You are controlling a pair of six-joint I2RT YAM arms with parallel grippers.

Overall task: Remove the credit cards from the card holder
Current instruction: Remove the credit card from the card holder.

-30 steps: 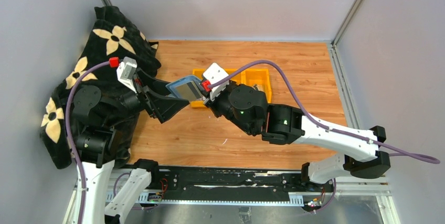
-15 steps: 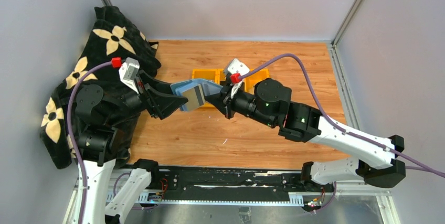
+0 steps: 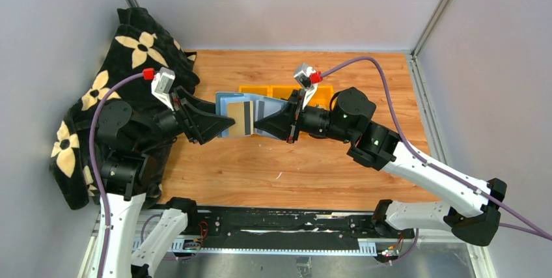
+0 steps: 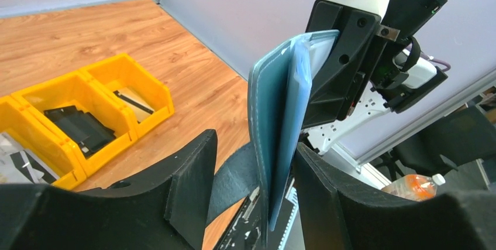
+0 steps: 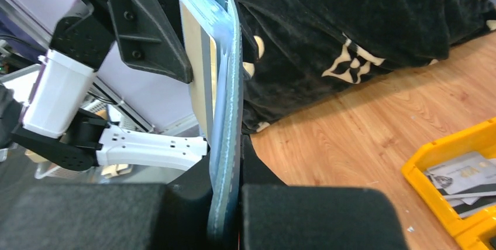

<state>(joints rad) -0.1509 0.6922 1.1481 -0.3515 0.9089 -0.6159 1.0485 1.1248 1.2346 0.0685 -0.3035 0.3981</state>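
Card holder (image 3: 242,116): hanging open above the counter (image 3: 312,167), between the two claws, in front of the yellow bins (image 3: 281,92).
Blanket (image 3: 133,50): lying black with pale flowers at the counter's left edge.
Right claw (image 3: 262,124): clamping narrow on the holder's teal flap.
Left claw (image 4: 252,162): its fingers standing apart around the holder's edge; whether they are pressing it, I cannot tell.
Credit card (image 3: 242,118): sitting silvery-tan in the holder's pale inside.

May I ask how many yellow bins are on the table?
3, side by side in the left wrist view: the left bin with silvery contents, the middle bin with a dark item, the right bin. From above, the right arm partly hides them.
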